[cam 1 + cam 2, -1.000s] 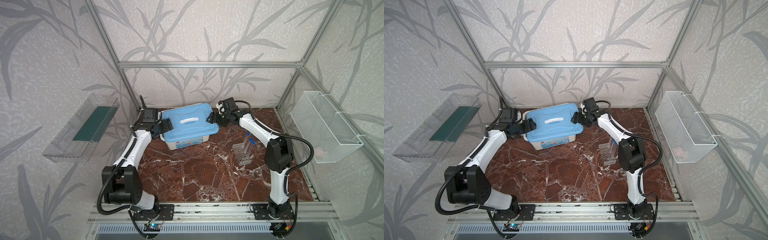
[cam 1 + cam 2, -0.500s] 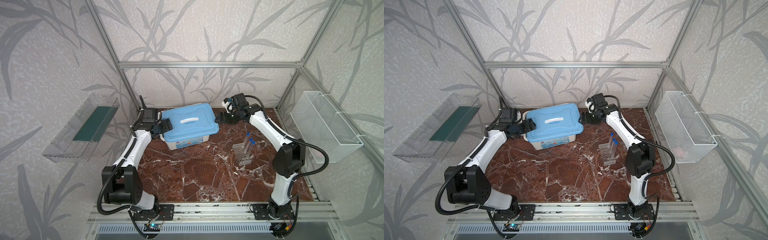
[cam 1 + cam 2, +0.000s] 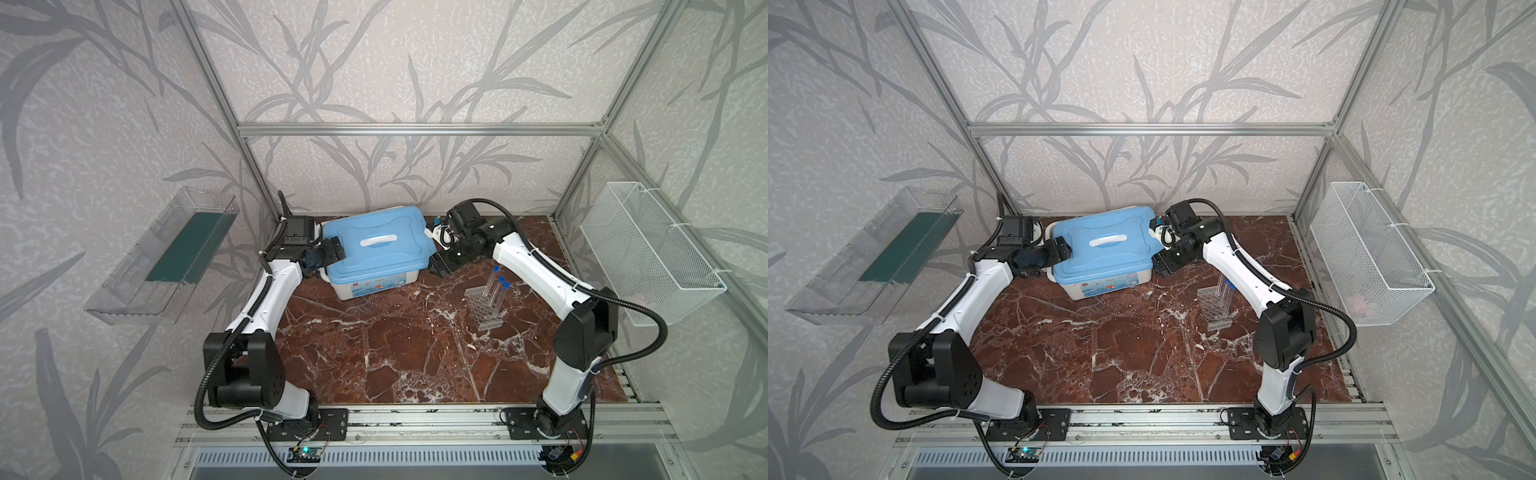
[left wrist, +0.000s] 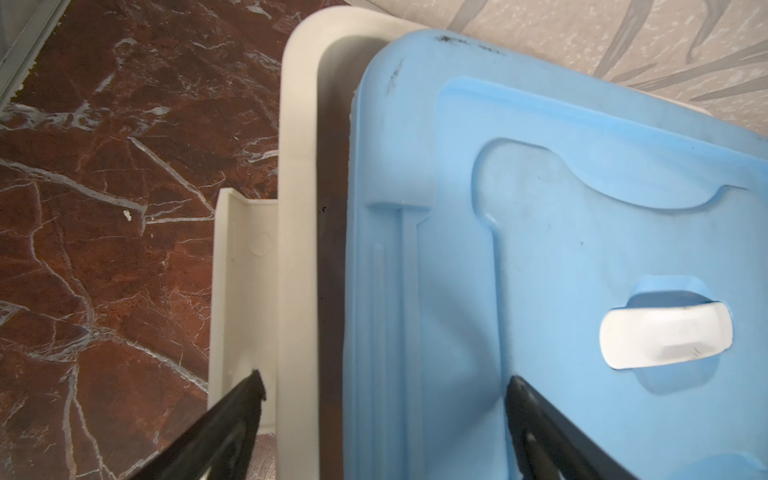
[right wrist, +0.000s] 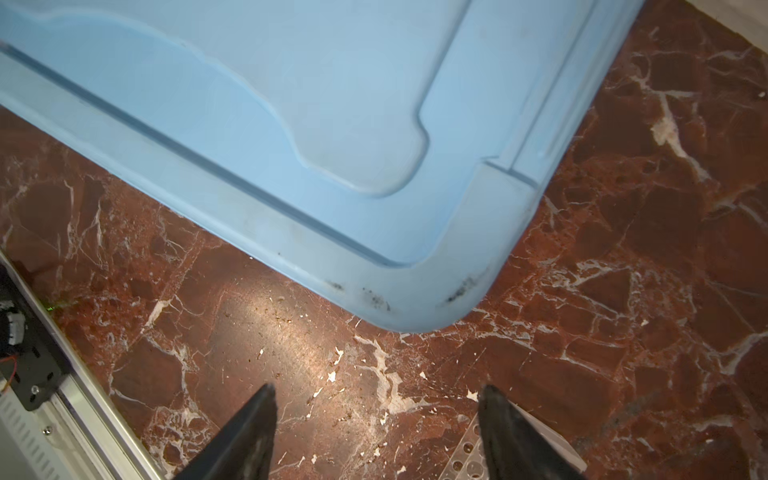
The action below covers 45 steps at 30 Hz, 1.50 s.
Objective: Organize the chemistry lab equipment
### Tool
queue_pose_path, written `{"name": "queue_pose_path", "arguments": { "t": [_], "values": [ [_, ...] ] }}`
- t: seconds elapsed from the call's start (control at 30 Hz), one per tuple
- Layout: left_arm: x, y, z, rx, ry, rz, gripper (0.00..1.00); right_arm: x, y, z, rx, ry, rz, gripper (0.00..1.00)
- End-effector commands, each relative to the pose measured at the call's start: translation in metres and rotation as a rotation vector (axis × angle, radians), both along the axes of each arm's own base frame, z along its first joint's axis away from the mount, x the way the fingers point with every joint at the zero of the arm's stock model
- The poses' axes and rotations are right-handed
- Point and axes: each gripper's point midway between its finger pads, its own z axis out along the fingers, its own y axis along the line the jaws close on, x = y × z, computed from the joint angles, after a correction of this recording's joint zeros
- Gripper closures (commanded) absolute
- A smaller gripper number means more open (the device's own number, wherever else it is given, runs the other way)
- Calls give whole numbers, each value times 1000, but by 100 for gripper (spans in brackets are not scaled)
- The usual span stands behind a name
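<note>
Left pincer (image 4: 386, 384) sat wide over edge of skewed blue lid (image 3: 399, 253), probably to square it on box (image 4: 297, 208); right pincer (image 5: 378, 391) wide, empty by lid corner; test tubes (image 3: 496, 289) stood in rack (image 3: 482, 309) on counter (image 3: 395, 353)

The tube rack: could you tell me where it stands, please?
In both top views the tube rack stands right of the blue-lidded box, close beside the right arm.

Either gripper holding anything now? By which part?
Nothing held: left gripper open astride the end of the light-blue plastic lid; right gripper open above the red marble tabletop beside its corner.
</note>
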Motion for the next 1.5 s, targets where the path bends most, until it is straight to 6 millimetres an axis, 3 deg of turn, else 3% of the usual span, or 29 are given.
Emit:
{"name": "queue_pose_path", "arguments": {
  "t": [0.0, 0.13, 0.5, 0.93, 1.07, 1.23, 1.4, 1.47],
  "values": [
    [1, -1, 4, -15, -6, 1, 8, 14, -7, -10, -63, -32, 40, 25],
    [1, -2, 4, -21, -8, 1, 6, 20, 4, -17, -53, -32, 88, 27],
    [3, -1, 12, -18, -20, 1, 1, 35, 20, -15, 1, -79, 119, 34],
    [8, 0, 12, -16, -25, -1, 1, 48, 38, -17, 18, -81, 138, 43],
    [6, 3, 11, -6, -24, 8, 6, 41, 41, -25, -20, -31, 167, 45],
    [4, 6, 1, 10, 9, 11, 10, 41, 38, -12, -15, -66, 157, 45],
    [2, 13, -11, 41, 43, 32, 14, 39, 51, 5, 108, -62, 156, 43],
    [3, 14, -17, 38, 57, 36, 18, 38, 45, 7, 99, -44, 129, 42]
  ]
}}
